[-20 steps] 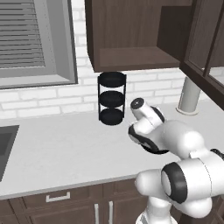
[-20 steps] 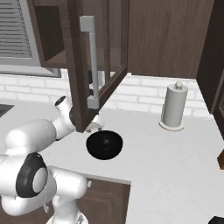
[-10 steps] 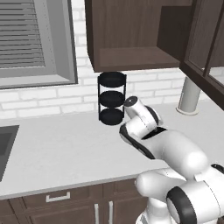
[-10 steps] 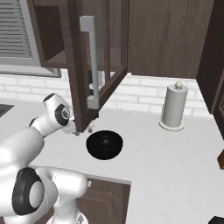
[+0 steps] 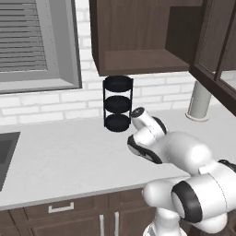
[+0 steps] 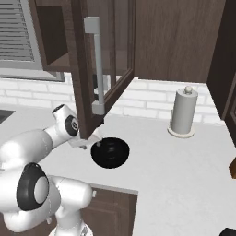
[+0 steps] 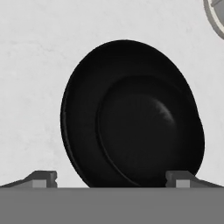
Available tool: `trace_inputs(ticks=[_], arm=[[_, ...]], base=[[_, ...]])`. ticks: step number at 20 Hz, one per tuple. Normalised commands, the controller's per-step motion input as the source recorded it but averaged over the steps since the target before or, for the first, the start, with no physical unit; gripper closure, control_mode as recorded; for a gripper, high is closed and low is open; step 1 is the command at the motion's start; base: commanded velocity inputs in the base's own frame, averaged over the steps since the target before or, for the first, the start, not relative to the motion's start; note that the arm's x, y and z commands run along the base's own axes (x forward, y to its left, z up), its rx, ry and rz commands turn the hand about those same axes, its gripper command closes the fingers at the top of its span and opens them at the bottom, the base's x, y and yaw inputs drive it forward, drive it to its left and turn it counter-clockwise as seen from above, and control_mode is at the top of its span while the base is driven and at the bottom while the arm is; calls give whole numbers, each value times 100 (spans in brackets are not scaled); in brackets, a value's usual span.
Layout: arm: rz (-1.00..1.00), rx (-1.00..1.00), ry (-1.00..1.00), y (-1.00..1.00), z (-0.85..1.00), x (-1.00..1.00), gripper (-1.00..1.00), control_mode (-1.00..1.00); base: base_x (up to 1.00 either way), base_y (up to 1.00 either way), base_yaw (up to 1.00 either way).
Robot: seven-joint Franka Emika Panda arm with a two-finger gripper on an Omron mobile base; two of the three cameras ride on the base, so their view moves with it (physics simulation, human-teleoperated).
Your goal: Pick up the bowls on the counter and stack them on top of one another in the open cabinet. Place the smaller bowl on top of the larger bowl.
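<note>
Hand view: one black bowl (image 7: 133,116) fills most of the frame, sitting on the light stone-look counter (image 7: 30,87). The gripper (image 7: 111,177) looks down into it at a slant. The two fingertips (image 7: 41,178) stand wide apart, one at each lower corner, empty, with the bowl's near rim lying between them. Contact between tips and rim cannot be judged; the grey band cuts the view there.

Right base view: the bowl (image 6: 109,151) rests on the counter (image 6: 184,170) just ahead of the hand, under the lower edge of the glass-fronted cabinet door (image 6: 103,69). That door hides only part of the gripper. Only one bowl shows; which of the two it is cannot be told. A paper towel roll (image 6: 182,113) stands well beyond the bowl, near the wall.

Left base view: the open cabinet (image 5: 138,37) hangs above, its shelf floor bare. A three-tier wire rack (image 5: 118,103) stands behind the arm.
</note>
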Motion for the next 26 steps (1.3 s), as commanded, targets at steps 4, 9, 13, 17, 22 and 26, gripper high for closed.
trace_inputs(ticks=[4, 9, 13, 17, 22, 26], arm=[[0, -1, 10, 5, -36, 5, -100, -100], [0, -3, 8, 3, -25, 0, -100, -100], [1, -6, 6, 0, -38, 9, -100, -100], [2, -7, 4, -1, -46, 9, -100, -100], [2, -4, 0, 0, -34, 11, 100, -100], [0, 0, 0, 0, -3, 0, 100, -100]], base=[[0, 0, 0], [0, 0, 0], [0, 0, 0], [0, 0, 0], [0, 0, 0], [0, 0, 0]])
